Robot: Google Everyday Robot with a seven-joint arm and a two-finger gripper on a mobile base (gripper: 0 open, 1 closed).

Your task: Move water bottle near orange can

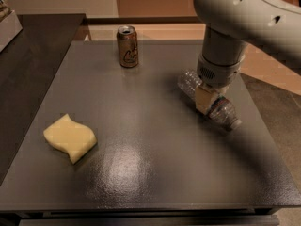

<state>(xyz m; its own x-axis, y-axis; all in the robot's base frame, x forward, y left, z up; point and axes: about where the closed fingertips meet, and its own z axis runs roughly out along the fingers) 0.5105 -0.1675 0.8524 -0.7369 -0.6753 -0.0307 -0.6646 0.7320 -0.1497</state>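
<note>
**Position of parts.** The orange can stands upright near the far edge of the worktop. The water bottle lies on its side on the worktop. In the camera view it is well apart from the orange can, to that can's right and nearer the camera. The claw hangs from the arm directly over the bottle's midsection, and its cream-coloured tip meets the bottle body there. The claw is closing on the bottle to grip it.

**Governing relation.** The bottle lies directly under the claw, not to either side of it. Its long axis runs diagonally. The clear base end points back toward the orange can, and the capped end points away from the can, toward the near right of the worktop. The claw crosses this axis at about mid-length, so roughly equal lengths of bottle project on either side.

**Judgement for the next move.** A secure hold at mid-length is required first. The transfer then runs along the bottle's own axis, base end leading, toward the orange can. A round body lying flat is likely to roll if the hold is loose.

**Other items.** A yellow sponge lies well apart from the orange can, on its near left and clear of that path.
</note>
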